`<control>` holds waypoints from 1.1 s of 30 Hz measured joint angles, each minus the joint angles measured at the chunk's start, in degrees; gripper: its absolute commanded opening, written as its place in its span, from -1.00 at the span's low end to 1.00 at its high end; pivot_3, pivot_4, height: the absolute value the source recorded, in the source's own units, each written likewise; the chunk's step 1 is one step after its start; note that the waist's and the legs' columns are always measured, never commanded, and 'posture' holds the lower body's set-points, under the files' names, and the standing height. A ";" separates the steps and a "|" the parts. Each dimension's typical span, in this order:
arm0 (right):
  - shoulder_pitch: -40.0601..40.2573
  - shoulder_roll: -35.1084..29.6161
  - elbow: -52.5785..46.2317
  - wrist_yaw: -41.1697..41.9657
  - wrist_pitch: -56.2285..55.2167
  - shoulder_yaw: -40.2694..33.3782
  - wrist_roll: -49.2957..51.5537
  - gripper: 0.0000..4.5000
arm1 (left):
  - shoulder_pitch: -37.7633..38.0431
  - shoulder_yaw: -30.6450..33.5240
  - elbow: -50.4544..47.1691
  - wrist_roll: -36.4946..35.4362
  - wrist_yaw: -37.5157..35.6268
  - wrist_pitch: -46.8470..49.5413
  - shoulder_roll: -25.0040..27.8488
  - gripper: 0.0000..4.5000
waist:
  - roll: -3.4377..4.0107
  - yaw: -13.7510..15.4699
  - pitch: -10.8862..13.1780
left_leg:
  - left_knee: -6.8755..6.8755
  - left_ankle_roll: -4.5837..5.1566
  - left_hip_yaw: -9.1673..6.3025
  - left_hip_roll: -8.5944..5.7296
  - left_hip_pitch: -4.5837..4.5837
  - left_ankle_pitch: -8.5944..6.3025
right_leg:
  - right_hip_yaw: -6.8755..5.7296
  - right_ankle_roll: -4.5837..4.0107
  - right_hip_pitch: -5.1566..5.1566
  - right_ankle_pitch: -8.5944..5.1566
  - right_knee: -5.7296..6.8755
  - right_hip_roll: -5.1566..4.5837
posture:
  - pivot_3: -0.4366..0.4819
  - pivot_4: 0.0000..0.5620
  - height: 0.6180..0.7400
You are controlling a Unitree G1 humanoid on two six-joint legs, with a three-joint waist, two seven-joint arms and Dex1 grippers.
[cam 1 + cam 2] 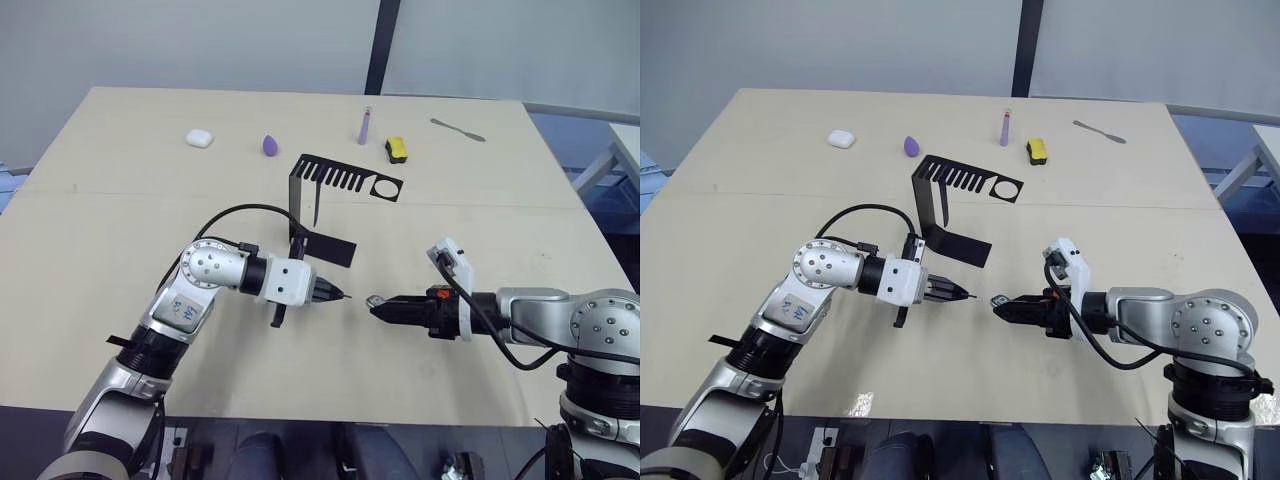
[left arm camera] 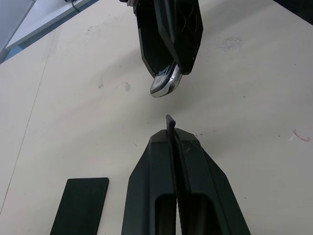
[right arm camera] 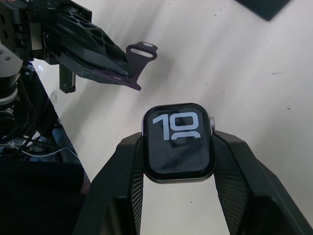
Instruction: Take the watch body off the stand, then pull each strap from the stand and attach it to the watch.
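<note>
Place: a robot test room or lab, not a home.
Work surface: a wide pale beige table [image 1: 120, 250], bare except for a few scattered small props.
Props: a black sheet-metal stand [image 1: 330, 195] at centre; along the far edge a white case [image 1: 199, 138], a purple teardrop sponge [image 1: 271, 145], a purple tube [image 1: 365, 126], a yellow-and-black block [image 1: 396, 150], a metal spatula [image 1: 457, 129].
Backdrop: plain grey-white wall panels [image 1: 200, 45] split by a dark vertical post [image 1: 381, 45].
</note>
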 measured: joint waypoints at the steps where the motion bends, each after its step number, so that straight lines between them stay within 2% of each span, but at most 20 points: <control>1: -0.11 0.01 0.45 -1.06 0.00 0.01 0.95 -0.33 | 0.00 -0.07 0.00 0.02 0.06 0.00 -0.24 -1.00 | 0.00 0.01 0.00 | -0.01 0.00 0.00 0.00 0.00 0.00 | 0.00 0.00 0.00 0.00 0.00 0.00 | -0.05 -0.47 1.00; 12: -1.00 -0.43 4.90 -11.42 -1.45 1.00 11.36 -0.33 | -0.09 -0.52 0.00 0.85 1.03 0.34 -1.57 -1.00 | 0.00 0.02 0.00 | 0.00 -0.01 0.01 0.01 0.00 0.00 | 0.00 0.00 0.00 0.00 -0.01 0.00 | -0.05 -0.47 1.00; 22: 0.35 -6.77 6.75 -20.36 -11.10 8.20 24.72 -0.33 | -1.56 -0.78 1.74 1.29 1.08 0.41 -2.80 -1.00 | 0.00 0.04 0.00 | 0.02 0.00 0.02 0.01 -0.01 0.01 | 0.00 0.02 0.00 0.01 -0.02 0.00 | -0.05 -0.47 1.00; 33: 0.88 -13.38 6.74 -24.57 -20.73 14.89 34.46 -0.33 | -1.91 -0.90 1.99 1.33 1.08 0.37 -2.91 -1.00 | 0.00 0.03 0.00 | 0.02 0.00 0.02 0.03 -0.03 0.01 | 0.00 0.04 0.00 0.02 -0.06 0.00 | -0.05 -0.47 1.00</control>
